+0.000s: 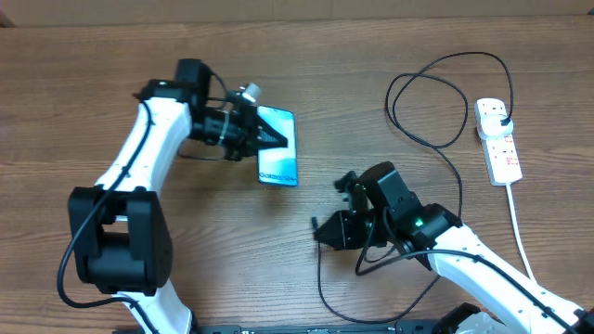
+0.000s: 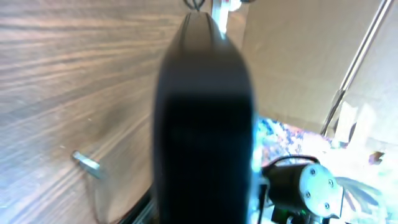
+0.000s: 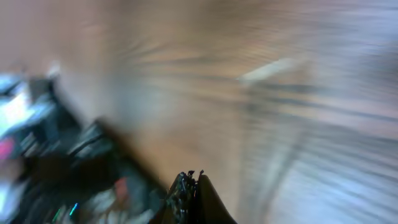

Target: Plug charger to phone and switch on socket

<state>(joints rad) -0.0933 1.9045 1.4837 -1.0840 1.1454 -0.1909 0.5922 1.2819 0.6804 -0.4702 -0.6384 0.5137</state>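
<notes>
So, your left gripper (image 1: pixel 263 136) is clamped on the slim, black-edged, blue-screened phone (image 1: pixel 281 162) mid-table. Your right gripper (image 1: pixel 323 232) is closed, apparently on the thin black charger cable (image 1: pixel 460 190). Its plug sits in the white power strip (image 1: pixel 504 158); connecting and switching remain.

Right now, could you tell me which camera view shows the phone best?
The overhead view: the phone is whole in frame, blue screen up. The left wrist view gives only a dark, blurred slab, probably the phone close up; the right wrist view shows none of it.
</notes>
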